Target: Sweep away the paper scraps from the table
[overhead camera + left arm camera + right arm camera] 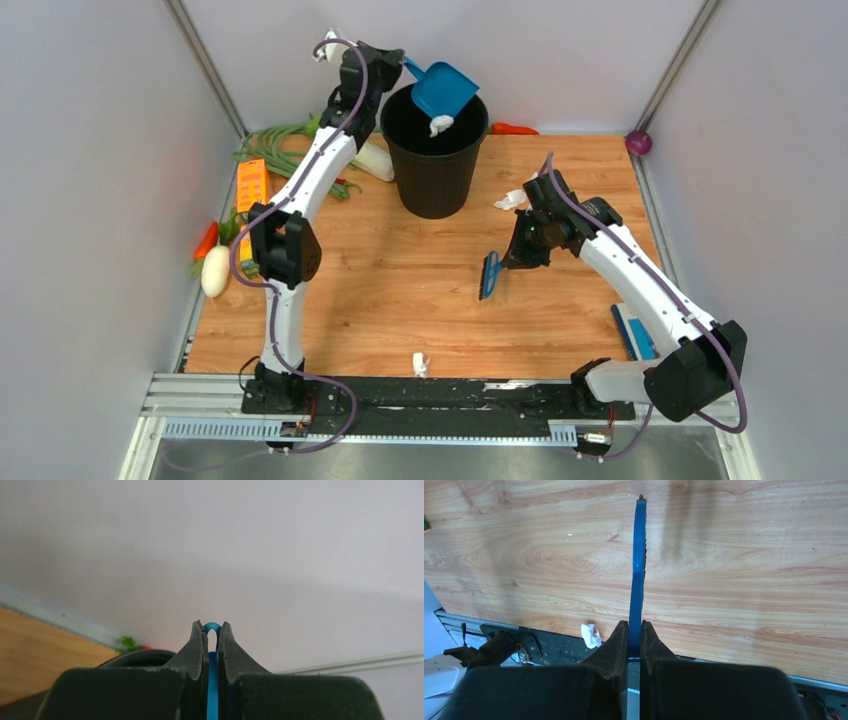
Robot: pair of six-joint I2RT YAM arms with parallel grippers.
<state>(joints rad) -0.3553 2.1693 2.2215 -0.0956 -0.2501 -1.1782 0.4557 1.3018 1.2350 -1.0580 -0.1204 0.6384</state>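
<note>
- left gripper [397, 62]: raised at the far left rim of the bin [435, 175]; fingers [197, 647] closed tight on the blue handle of the dustpan [445, 90].
- dustpan: tilted over the bin mouth, open edge down.
- scrap [440, 125]: at the dustpan's lip, over the bin opening; contact with the pan cannot be told.
- scrap [510, 200]: on the table [400, 290], just right of the bin.
- scrap [421, 364]: well in front of the bin, at the table's near edge beside the rail [400, 392].
- right gripper [522, 248]: right of and in front of the bin; clamped on the handle of the brush [490, 275], no gap showing.
- brush: blue, head low towards the table, left of the gripper; contact cannot be told.
</note>
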